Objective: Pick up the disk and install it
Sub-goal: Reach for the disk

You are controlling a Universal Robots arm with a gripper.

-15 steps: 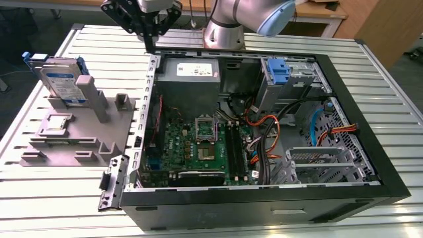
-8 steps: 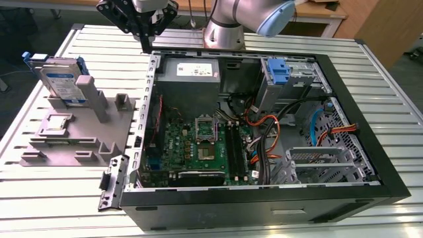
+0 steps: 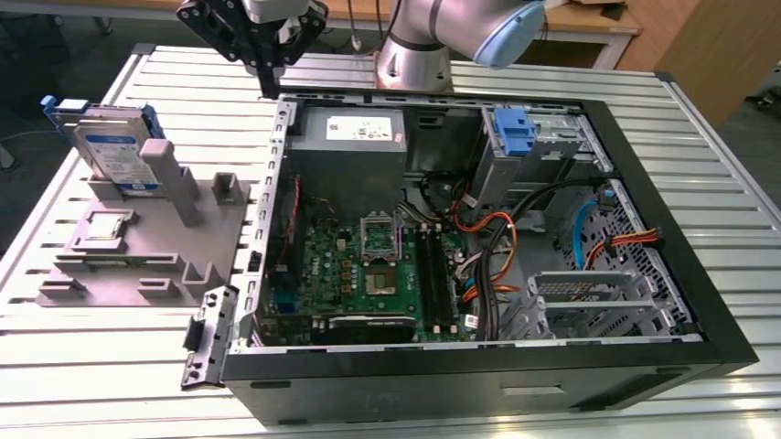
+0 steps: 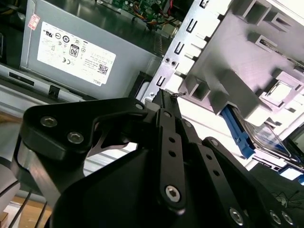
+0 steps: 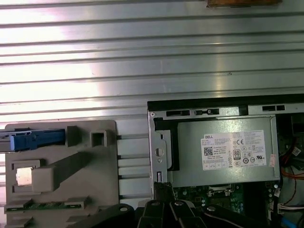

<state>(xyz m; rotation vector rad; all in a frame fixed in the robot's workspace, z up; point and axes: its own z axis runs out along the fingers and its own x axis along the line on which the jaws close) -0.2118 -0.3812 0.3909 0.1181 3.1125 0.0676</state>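
The disk (image 3: 112,155), a grey drive with a white-and-blue label in a blue carrier, stands upright in a grey fixture (image 3: 159,247) at the exterior view's left. Its blue carrier edge also shows in the second wrist view (image 4: 236,129) and the first wrist view (image 5: 33,140). My gripper (image 3: 266,89) hangs above the back left corner of the open computer case (image 3: 488,366), well apart from the disk. Its black fingers meet at the tip (image 4: 164,93) with nothing between them, and they show low in the first wrist view (image 5: 162,186).
Inside the case lie a green motherboard (image 3: 366,274), a grey power supply box (image 3: 354,133), a silver drive bay with an upright blue bracket (image 3: 518,133) and a metal cage (image 3: 592,297). Orange and black cables (image 3: 495,238) cross the middle. The case stands on a ribbed metal table (image 3: 98,366).
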